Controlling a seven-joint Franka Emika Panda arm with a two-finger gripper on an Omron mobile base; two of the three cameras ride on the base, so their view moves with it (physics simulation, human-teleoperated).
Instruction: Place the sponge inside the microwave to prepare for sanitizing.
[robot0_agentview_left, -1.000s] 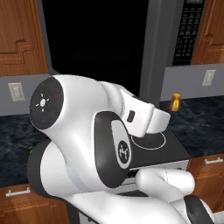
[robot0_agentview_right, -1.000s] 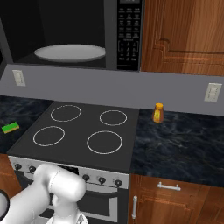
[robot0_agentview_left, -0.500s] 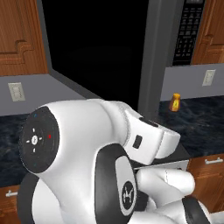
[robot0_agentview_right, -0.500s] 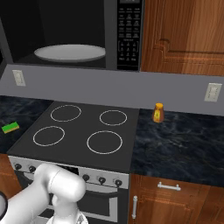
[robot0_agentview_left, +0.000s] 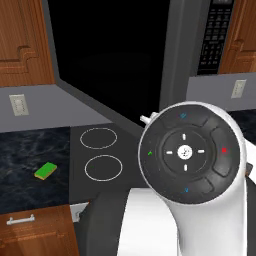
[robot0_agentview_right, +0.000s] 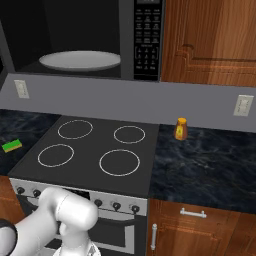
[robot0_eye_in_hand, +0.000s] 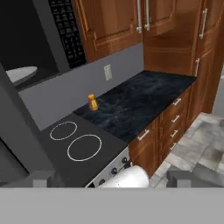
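Item, far left: small flat green-topped, yellow-bottomed sponge (robot0_agentview_left: 45, 171), lying on the dark marbled stone table (robot0_agentview_right: 210, 160) left of the black glass cooktop (robot0_agentview_right: 95, 152), untouched.

Item, centre: large dark grey microwave (robot0_agentview_right: 90, 40) above the cooktop, door swung open, white round plate (robot0_agentview_right: 80, 60) bare inside.

Item, right: small orange-yellow bottle (robot0_agentview_right: 180, 129) standing on the table.

Item: claw (robot0_eye_in_hand: 113, 180), nothing between its tips, well apart from the sponge; open or clenched, cannot tell.

Progress: door done; pick-up and placing remain, by my judgement.

Views: the right base view shows the plate; the left base view shows the door's dark face; the hand view takes in cabinets and floor.
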